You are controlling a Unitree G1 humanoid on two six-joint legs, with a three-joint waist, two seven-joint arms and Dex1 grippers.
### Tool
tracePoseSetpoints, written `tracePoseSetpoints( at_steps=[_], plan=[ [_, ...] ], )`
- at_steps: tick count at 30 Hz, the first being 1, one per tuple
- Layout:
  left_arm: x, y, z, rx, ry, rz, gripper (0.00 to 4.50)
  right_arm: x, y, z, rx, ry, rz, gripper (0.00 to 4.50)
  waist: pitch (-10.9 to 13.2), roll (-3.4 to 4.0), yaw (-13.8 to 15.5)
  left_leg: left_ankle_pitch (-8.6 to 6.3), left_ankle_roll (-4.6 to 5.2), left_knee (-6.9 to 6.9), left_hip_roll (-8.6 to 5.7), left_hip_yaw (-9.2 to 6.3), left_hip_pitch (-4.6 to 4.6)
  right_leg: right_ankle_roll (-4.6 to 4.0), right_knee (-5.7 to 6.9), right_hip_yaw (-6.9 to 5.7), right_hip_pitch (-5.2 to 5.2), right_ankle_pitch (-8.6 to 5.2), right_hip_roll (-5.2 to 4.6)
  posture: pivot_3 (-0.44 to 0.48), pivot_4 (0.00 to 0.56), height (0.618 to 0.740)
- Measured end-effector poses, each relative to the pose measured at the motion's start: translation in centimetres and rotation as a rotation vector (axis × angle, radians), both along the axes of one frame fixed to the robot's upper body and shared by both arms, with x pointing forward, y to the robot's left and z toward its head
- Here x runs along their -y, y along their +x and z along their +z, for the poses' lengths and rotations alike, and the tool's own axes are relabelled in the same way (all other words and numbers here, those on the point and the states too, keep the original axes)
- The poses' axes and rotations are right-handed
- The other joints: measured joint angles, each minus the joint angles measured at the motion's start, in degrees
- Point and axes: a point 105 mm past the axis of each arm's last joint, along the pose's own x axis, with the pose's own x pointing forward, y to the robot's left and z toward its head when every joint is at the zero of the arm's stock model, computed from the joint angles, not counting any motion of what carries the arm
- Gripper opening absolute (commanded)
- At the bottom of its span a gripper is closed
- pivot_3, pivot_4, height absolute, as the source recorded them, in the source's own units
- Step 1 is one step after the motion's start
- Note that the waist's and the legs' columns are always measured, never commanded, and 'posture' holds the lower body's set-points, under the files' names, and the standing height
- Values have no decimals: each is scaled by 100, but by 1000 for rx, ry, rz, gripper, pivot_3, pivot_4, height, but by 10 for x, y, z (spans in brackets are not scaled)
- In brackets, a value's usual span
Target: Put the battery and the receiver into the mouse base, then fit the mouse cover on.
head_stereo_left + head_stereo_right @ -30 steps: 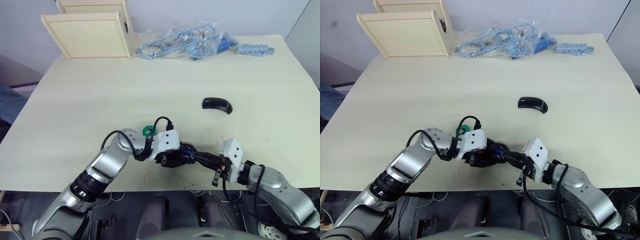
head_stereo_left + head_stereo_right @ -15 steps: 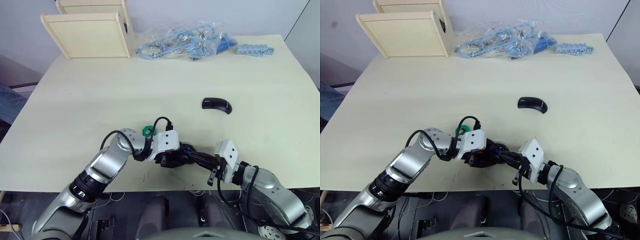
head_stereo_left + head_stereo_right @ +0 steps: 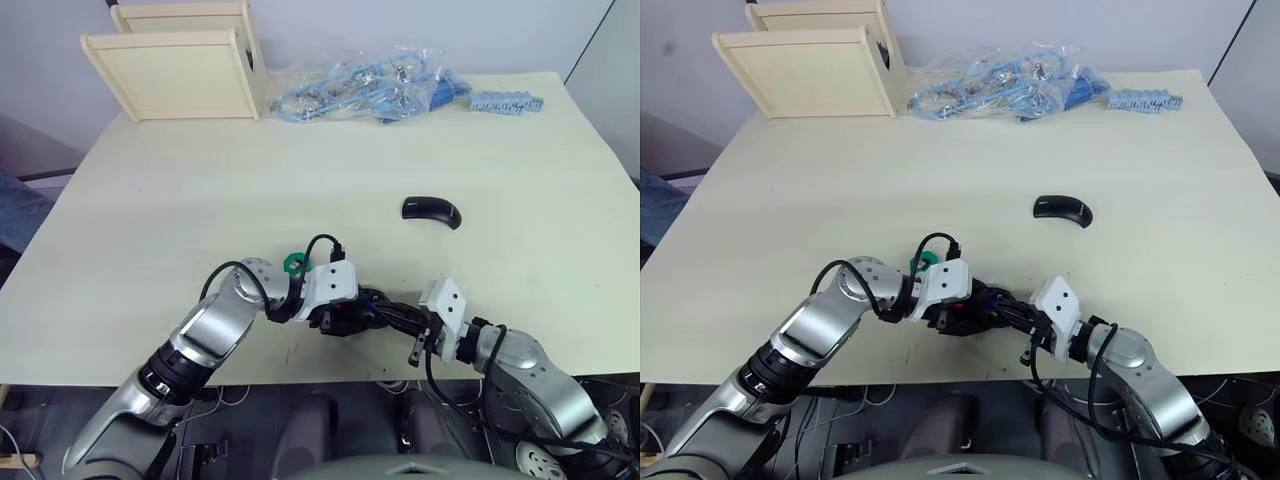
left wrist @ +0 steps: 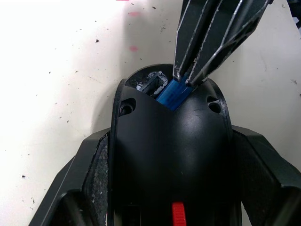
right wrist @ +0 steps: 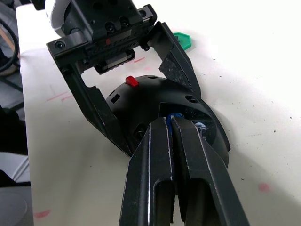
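We see the mouse base [image 4: 171,165] low in the middle of the head-camera frames, near the table's [image 3: 300,170] front edge, clamped between the two fingers of the left gripper [image 3: 345,318], one finger against each flank. In the left wrist view the base sits between those fingers with a small red patch [image 4: 177,214] at its lower end and an open recess at its far end.

The right gripper [image 5: 170,123] reaches in from the lower right, its fingers pressed nearly together on the battery [image 4: 173,92], a small blue piece whose tip sits at the mouth of that recess. In the right wrist view only a sliver of blue shows between the fingertips, right at the base's rim, so we cannot tell how deep it has gone.

The mouse cover [image 3: 431,210] lies alone on the table, up and to the right of centre, well apart from both grippers. A green disc [image 3: 294,263] rests just beside the left wrist. Wooden boxes [image 3: 180,60] stand at the upper left and a bag of blue parts [image 3: 370,85] lies along the top edge.

Compared with a second ago, the right arm has drawn further left, bringing its white wrist closer to the base; the left gripper, the base and the cover sit where they were
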Motion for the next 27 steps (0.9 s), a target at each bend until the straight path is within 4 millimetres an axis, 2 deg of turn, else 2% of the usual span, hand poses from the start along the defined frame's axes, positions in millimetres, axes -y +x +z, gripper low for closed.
tracePoseSetpoints(
  at_steps=[21, 27],
  plan=[
    [-5, -2, -6, -30, 17, 36, 2939, -5, 4, -13, -73, -50, -8, 128, -149, -18, -80, -1, 0, -9, 21, 20, 25, -7, -6, 18, 15, -4, 19, 0, 150, 740],
    [-6, -3, -9, -36, 24, 46, 2939, -7, 5, -15, -83, -64, -2, 128, -155, -23, -100, -7, 2, -31, 29, 23, 114, -16, -22, 18, 96, -15, 22, 0, 150, 740]
  ],
)
